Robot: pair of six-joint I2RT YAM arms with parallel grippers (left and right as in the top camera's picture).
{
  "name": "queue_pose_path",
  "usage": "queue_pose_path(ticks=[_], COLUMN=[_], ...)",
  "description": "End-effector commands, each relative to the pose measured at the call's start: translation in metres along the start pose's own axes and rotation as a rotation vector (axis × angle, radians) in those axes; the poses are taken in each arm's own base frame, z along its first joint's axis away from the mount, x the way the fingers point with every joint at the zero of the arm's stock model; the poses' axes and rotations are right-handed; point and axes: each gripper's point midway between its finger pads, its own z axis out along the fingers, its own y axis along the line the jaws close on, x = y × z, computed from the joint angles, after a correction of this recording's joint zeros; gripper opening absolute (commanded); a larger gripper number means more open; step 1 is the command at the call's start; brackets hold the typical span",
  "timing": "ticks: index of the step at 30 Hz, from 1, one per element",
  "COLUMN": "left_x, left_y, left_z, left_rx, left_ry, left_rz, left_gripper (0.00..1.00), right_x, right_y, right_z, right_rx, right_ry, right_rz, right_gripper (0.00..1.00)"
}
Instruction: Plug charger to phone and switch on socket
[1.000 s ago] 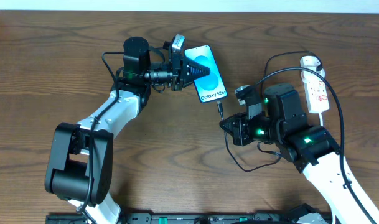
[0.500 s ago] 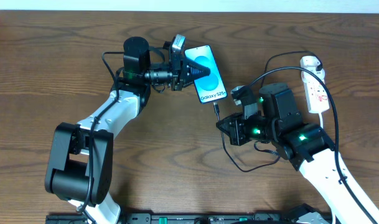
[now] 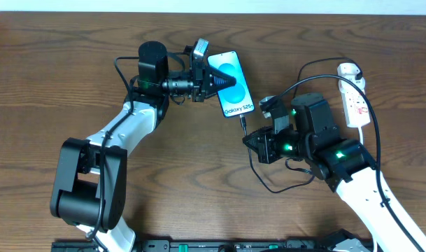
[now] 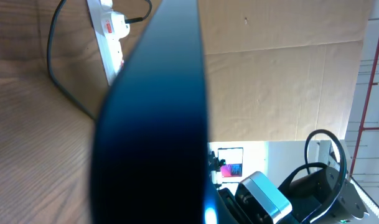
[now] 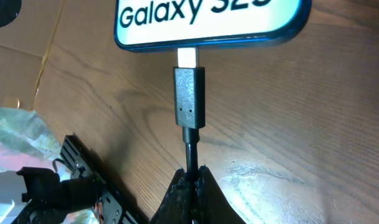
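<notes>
1. Compared with a second ago, the right gripper (image 3: 254, 142) has moved in toward the bottom edge of the phone (image 3: 239, 98). Over the last half second it has hardly moved at all.
2. The plug tip (image 5: 188, 59) of the charger (image 5: 189, 102) now meets the middle of the phone's bottom edge. A short silver stub still shows between the plug body and the phone, so I judge the plug entered but not fully seated. A further straight push looks needed.
3. The right gripper's fingers are pinched together on the thin black cable just behind the plug body, on the side away from the phone.
4. The left gripper (image 3: 214, 75) clamps the phone from its long side farthest from the socket (image 3: 355, 103), holding it steady. In the left wrist view the phone's dark edge fills about a third of the frame.
5. The socket lies well apart from the phone, beyond the right arm. Its switch is untouched, so that step remains.
6. The phone sits near the far edge of the table (image 3: 73, 84), leaving little room beyond its top end.
7. Bare wood lies open on the phone's bottom-edge side, so there is room to push along the plug's axis.
8. A slack loop of cable (image 3: 268, 187) trails behind the right gripper, away from the phone. It could snag when that arm reaches for the socket.
</notes>
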Motion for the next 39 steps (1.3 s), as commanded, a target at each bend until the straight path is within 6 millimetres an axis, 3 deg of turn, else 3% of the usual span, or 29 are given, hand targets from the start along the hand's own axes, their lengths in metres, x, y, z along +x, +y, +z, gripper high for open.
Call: queue_pose_path(ticks=[1,39], left_x=[0.0021,0.0019], left_y=[-0.0175,-0.0175], left_z=[0.0001,0.0001], left_rx=[0.022,0.022], left_ry=[0.025,0.024], left_rz=[0.039,0.035], left_gripper=[0.07,0.07], right_x=[0.002,0.0041], right_y=[0.0063,0.0024], right_z=[0.003,0.0039], right_rx=[-0.02,0.009], right_ry=[0.011,0.016], right_rz=[-0.003,0.01], right_gripper=[0.01,0.01])
